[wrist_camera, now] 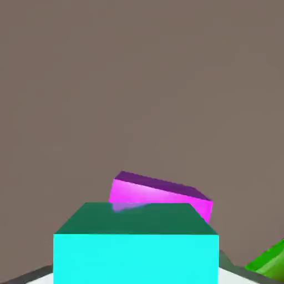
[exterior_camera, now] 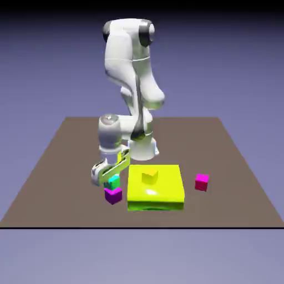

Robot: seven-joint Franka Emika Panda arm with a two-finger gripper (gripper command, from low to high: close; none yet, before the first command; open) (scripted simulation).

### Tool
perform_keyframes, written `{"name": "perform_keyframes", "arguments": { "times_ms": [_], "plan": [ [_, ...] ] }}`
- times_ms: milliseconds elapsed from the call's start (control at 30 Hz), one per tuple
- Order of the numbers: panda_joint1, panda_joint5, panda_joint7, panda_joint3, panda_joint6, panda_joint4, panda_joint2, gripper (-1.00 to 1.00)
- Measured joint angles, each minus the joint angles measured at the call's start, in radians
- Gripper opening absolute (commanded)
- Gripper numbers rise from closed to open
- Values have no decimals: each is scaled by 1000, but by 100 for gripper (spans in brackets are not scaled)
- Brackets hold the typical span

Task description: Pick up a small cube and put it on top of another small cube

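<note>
Showing in the exterior view, the teal cube point(exterior_camera: 113, 182) is sitting low at the gripper point(exterior_camera: 112, 176), just above the purple cube point(exterior_camera: 113, 194), toward the tabletop's point(exterior_camera: 72, 211) near edge, left of the yellow block point(exterior_camera: 155, 204). Whether the cubes are touching, I cannot tell. Setting it down well likely means centring it, then opening evenly and lifting straight up.

In the hand view, the teal cube is filling the space between the fingertips; whether they are pressing is not showing. Its front is glowing flat cyan, its adjoining face dark green.
</note>
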State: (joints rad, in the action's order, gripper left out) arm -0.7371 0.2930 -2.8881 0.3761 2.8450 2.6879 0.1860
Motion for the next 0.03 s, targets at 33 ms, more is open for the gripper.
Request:
{"name": "perform_keyframes", "arguments": {
  "times_ms": [33],
  "plan": [
    [0,0,0,0,0,0,0,100]
  ]
}}
